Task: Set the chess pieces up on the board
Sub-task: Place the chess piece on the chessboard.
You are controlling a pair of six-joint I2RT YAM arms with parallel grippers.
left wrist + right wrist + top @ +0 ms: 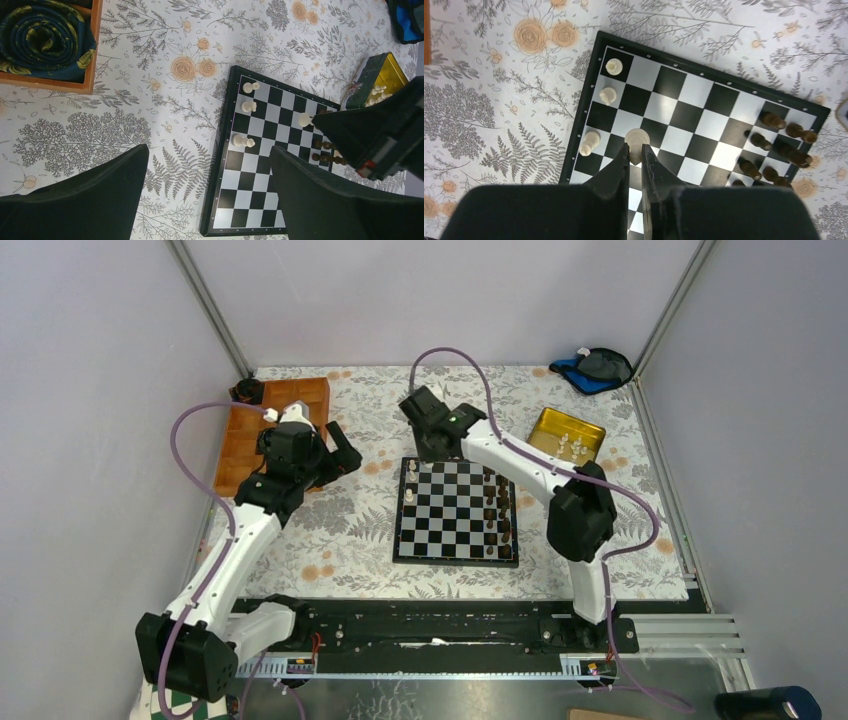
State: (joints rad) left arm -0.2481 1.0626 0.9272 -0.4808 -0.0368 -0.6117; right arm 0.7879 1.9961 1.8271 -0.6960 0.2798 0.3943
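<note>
The black-framed board (455,515) lies in the middle of the table. Three white chess pieces (614,66) (608,95) (590,142) stand along its left edge file. My right gripper (635,150) is shut on another white piece (636,142), held just over the squares beside that file; from the left wrist view this held piece (305,120) shows at the black fingertips. Dark brown pieces (774,145) crowd the board's right side. My left gripper (207,150) hangs open and holding nothing above the patterned cloth between the wooden box and the board, left of the board in the top view (335,462).
A gold tin (567,435) with more white pieces sits right of the board's far corner. A wooden box (275,425) holding a rolled dark cloth (45,37) stands at the far left. A blue-and-black object (595,368) lies in the far right corner.
</note>
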